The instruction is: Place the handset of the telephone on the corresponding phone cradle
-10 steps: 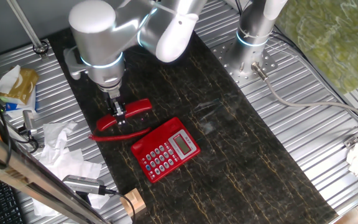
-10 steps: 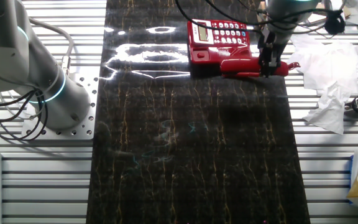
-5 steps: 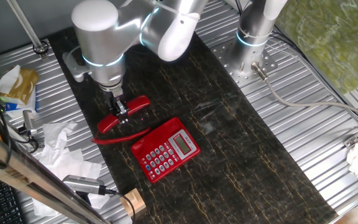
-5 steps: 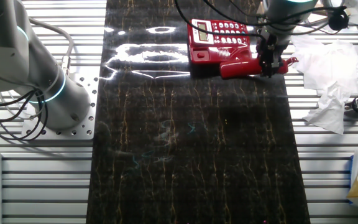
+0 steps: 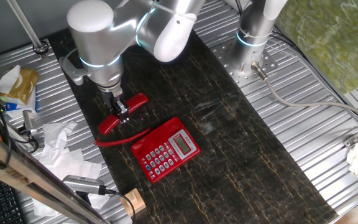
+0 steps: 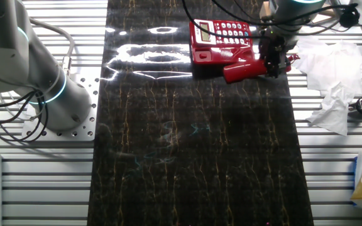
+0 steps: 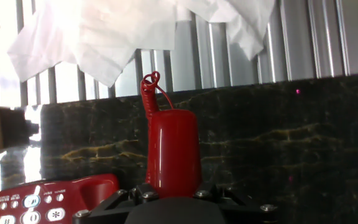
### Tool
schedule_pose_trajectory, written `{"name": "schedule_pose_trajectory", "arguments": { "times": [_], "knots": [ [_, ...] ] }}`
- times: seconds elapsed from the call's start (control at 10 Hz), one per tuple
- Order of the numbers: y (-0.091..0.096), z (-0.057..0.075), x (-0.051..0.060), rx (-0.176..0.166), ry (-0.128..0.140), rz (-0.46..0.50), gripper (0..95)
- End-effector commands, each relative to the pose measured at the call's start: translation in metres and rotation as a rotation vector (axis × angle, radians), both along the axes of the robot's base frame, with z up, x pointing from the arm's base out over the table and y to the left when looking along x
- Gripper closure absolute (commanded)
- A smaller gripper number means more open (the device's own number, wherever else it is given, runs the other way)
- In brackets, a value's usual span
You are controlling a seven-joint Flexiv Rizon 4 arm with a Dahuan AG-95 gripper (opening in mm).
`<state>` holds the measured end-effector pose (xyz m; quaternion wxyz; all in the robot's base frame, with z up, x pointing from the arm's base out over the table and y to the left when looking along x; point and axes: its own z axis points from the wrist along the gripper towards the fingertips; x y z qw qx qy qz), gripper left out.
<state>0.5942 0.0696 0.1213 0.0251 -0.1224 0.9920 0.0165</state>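
The red handset (image 5: 125,112) is held off the dark mat by my gripper (image 5: 122,112), which is shut on its middle. It hangs tilted beside the red telephone (image 5: 165,149), apart from it. In the other fixed view the handset (image 6: 244,68) sits just in front of the telephone (image 6: 220,37), with my gripper (image 6: 274,58) on it. The phone cradle (image 6: 209,55) is the recessed strip on the side that faces the handset. In the hand view the handset (image 7: 173,149) points away from me, its coiled cord (image 7: 150,87) at the far end, the telephone (image 7: 55,199) at lower left.
Crumpled white paper (image 5: 61,149) lies on the metal slats left of the mat, with a cardboard box (image 5: 132,202) near the front. My own base (image 5: 253,31) stands at the back right. White paper (image 6: 325,75) lies left of the telephone.
My gripper has turned the handset slightly, its near end swinging out from the telephone. The telephone has not moved.
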Motion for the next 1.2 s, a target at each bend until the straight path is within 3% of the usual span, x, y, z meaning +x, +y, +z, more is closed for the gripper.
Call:
{"name": "schedule_pose_trajectory", "arguments": {
  "times": [0.1,0.6,1.2],
  "knots": [
    [0.001,0.000,0.001,-0.005,0.020,0.024,95.0],
    [0.004,-0.008,-0.005,-0.001,0.030,-0.097,95.0],
    [0.032,-0.024,-0.022,0.036,0.035,-0.209,95.0]
  ]
}}
